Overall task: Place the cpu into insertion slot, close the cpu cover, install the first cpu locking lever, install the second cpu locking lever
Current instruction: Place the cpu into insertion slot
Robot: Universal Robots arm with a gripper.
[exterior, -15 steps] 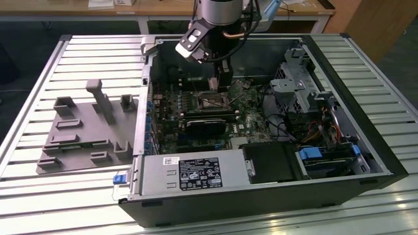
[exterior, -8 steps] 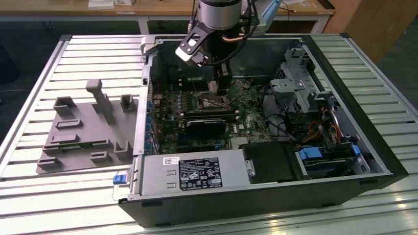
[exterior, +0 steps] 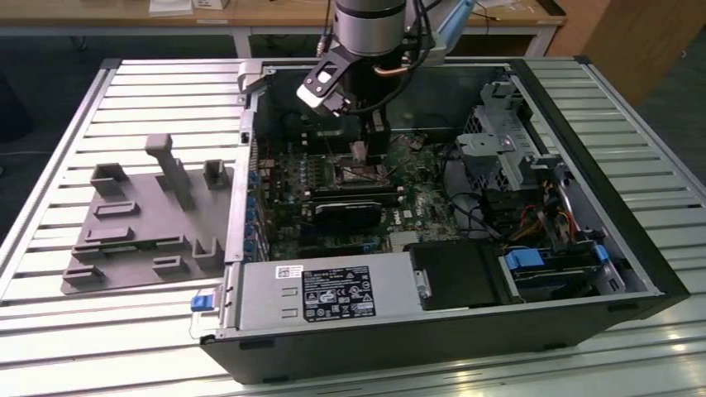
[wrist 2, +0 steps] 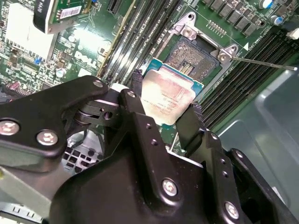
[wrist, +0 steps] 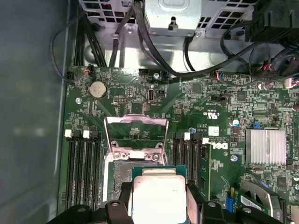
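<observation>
Arm (exterior: 369,25) points down, fingers (wrist 2: 187,126) clamped on the cpu (wrist 2: 167,95) over the insertion slot (wrist 2: 194,55).

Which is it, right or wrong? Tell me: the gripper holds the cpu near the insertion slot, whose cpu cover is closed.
Wrong: the cpu cover stands open in the first wrist view. The gripper does hold the cpu near the insertion slot.

cpu (wrist 2: 167,95) between jaws, over insertion slot (wrist 2: 194,56); cpu cover (wrist: 135,120) beside slot.
</observation>
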